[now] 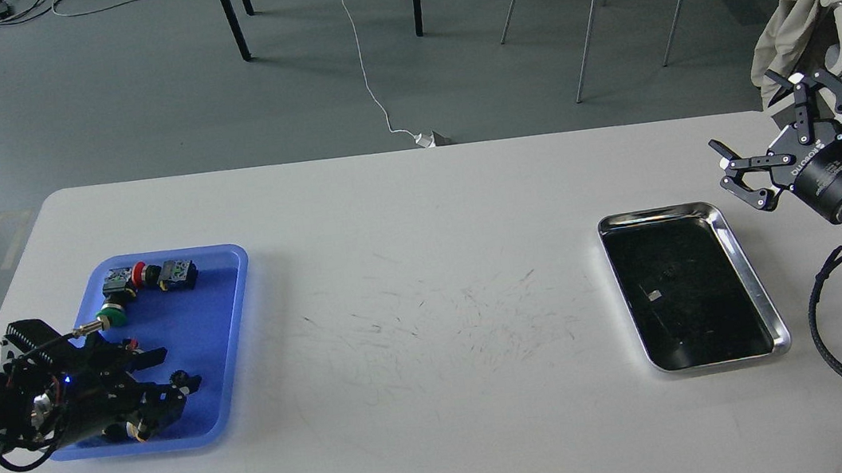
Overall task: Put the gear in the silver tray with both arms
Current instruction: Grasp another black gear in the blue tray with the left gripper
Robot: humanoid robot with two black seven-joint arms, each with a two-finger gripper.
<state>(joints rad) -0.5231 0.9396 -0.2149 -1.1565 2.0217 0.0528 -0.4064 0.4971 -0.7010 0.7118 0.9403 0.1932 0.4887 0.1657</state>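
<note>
Your table [446, 442] has the silver tray [745, 261] on its right side, with no parts in it yet. The blue tray [235, 323] on the left holds the parts. Go slow and pinch just one part. Your left claw [166, 384] sits low in the blue tray; I cannot tell its grip. Your right claw [766, 138] waits wide open beside the silver tray.
</note>
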